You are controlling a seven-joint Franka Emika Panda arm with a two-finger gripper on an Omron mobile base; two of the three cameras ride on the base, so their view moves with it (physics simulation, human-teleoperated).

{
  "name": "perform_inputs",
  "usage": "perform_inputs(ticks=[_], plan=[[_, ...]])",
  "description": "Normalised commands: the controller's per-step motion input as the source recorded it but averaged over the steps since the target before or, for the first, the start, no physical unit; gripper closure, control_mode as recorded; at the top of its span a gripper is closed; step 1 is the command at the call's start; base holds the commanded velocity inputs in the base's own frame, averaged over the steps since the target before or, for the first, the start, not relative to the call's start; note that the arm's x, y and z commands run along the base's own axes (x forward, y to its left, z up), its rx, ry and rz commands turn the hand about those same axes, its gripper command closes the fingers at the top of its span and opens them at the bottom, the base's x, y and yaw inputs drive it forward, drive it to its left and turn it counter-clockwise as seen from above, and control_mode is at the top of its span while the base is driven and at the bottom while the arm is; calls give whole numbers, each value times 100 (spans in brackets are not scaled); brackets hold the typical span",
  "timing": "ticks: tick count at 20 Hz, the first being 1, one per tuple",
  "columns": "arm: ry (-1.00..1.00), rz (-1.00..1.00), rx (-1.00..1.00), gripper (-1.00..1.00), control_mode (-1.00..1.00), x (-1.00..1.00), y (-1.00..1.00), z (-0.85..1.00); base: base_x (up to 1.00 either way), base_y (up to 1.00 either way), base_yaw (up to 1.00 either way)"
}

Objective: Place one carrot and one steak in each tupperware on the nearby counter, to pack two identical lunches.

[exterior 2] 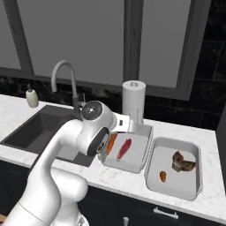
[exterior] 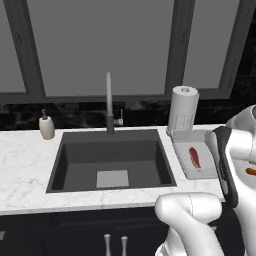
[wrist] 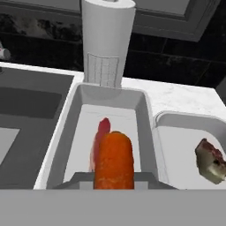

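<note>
My gripper (wrist: 114,178) is shut on a carrot (wrist: 114,160), an orange stub held just over the left tupperware (wrist: 106,96). In the right base view the same carrot (exterior 2: 111,143) hangs from the hand at the left side of that tray (exterior 2: 137,154). Below it in the tray lies the glossy red steak (wrist: 101,132) (exterior 2: 125,148) (exterior: 194,157). The right tupperware (exterior 2: 174,150) holds a brown steak chunk (exterior 2: 183,162) (wrist: 211,161) and a second carrot (exterior 2: 163,176) (exterior: 251,172). Both trays rest on the marble counter (exterior 2: 114,178).
A paper towel roll (exterior 2: 133,99) (wrist: 107,42) stands right behind the left tray. The dark sink (exterior: 112,160) with its faucet (exterior: 108,100) lies to the left, and a soap dispenser (exterior: 46,126) beyond it. A dark backsplash and window close the back.
</note>
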Motion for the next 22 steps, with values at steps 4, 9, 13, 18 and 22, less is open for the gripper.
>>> perform_inputs(ticks=[4,9,13,18,22], plan=[[1,15,1,100,-100,79,-5,-69,0,0,0],[6,5,0,100,-100,49,-25,-47,0,0,0],[8,0,0,100,-100,53,-35,-46,0,0,0],[3,0,0,100,-100,58,-29,-51,0,0,0],[0,0,0,-100,-100,52,-21,-44,0,0,0]])
